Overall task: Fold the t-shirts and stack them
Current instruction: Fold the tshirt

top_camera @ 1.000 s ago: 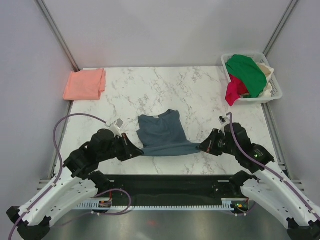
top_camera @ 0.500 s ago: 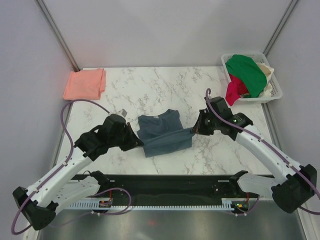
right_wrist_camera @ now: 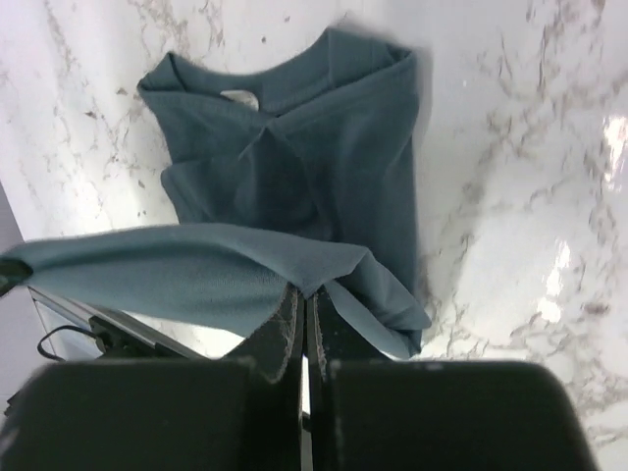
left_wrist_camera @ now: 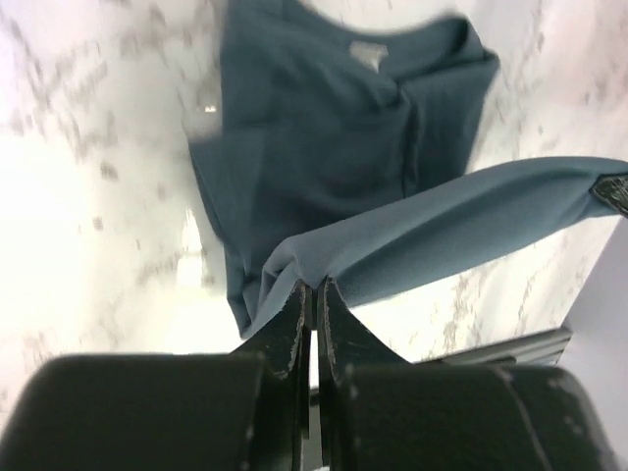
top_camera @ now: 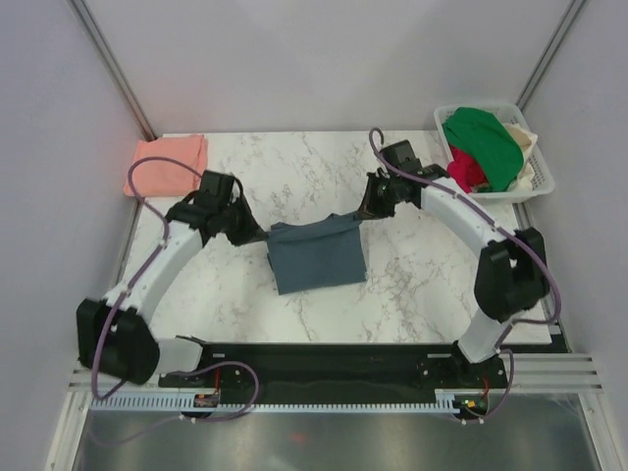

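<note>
You have both grippers pinched tight on the dark slate-blue t-shirt (top_camera: pixel 316 260). The left gripper (top_camera: pixel 259 234) holds the lifted edge at the shirt's 9 o'clock side and the right gripper (top_camera: pixel 363 213) holds it at the 3 o'clock side. That edge stretches as a band between them, above the rest of the shirt, which lies near the middle of the marble table (top_camera: pixel 432 280). The salmon-pink t-shirt (top_camera: pixel 167 163) lies folded at the table's 10 o'clock corner, well apart. The basket (top_camera: pixel 543 188) of other garments is at 2 o'clock.

Watch your bite first. In the wrist views each pair of fingers seems to catch only a thin lip of cloth, so spreading the arms further could pull a corner free and drop that side. If one arm leads the other toward 12 o'clock, the fold will likely land skewed against the collar. Carrying the edge too low risks dragging the lower layer and bunching the tucked sides. Releasing from too high may let the edge flop short or curl under.
</note>
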### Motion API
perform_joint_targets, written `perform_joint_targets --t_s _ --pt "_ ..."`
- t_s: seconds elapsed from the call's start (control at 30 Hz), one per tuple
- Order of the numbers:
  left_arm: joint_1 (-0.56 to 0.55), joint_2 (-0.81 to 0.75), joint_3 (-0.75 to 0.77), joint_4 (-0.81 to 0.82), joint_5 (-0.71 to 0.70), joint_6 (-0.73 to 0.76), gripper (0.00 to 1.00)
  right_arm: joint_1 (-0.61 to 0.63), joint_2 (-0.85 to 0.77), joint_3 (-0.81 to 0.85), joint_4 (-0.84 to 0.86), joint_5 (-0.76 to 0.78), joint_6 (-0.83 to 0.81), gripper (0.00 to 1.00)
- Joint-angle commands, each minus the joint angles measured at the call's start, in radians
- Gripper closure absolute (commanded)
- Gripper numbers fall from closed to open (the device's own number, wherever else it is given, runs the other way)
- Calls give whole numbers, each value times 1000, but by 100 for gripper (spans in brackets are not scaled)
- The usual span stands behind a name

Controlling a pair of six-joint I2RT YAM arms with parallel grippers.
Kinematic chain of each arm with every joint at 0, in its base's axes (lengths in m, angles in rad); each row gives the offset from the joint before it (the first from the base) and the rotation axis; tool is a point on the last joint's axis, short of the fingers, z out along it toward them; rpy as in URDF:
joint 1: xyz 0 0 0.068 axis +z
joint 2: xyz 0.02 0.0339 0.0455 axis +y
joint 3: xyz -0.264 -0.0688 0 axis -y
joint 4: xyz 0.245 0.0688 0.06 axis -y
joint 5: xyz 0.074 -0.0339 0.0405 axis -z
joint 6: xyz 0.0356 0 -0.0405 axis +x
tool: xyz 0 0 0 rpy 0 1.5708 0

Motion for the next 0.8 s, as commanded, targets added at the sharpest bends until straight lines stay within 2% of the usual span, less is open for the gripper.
perform_joint_targets --t_s 0.0,0.13,0.17,0.2,0.23,0.27,0.33,0.37,0.43,0.47,0.57,0.67,0.73,0.77 --pt "85 223 141 58 36 167 98 -49 187 184 21 27 -68 100" --pt "105 522 322 79 83 227 98 -74 420 370 12 -12 -73 100" --pt "111 583 409 66 95 244 98 -81 460 402 10 -25 -71 96" --pt "119 693 446 46 106 244 98 -83 535 463 12 -46 -75 86" --pt "125 737 479 35 135 244 98 -86 569 494 7 -55 -75 69" --pt "135 766 518 12 137 230 98 -92 600 523 6 -66 -78 42" --pt "140 803 526 13 132 215 93 -98 670 603 1 -89 -93 28" --pt "140 800 522 13 119 208 74 -107 695 623 1 -95 -94 19" --pt "140 763 507 22 82 204 58 -115 697 654 -2 -101 -117 14" --pt "142 746 497 26 70 210 42 -120 688 652 -2 -94 -127 10" --pt "142 667 470 38 -5 215 19 -146 599 585 16 -71 -148 7" --pt "145 579 398 87 -62 199 13 -169 522 442 59 -37 -159 5" --pt "145 542 347 145 -63 175 13 -175 424 301 99 -2 -168 3" --pt "145 497 274 179 -53 166 15 -178 346 192 119 30 -170 2"
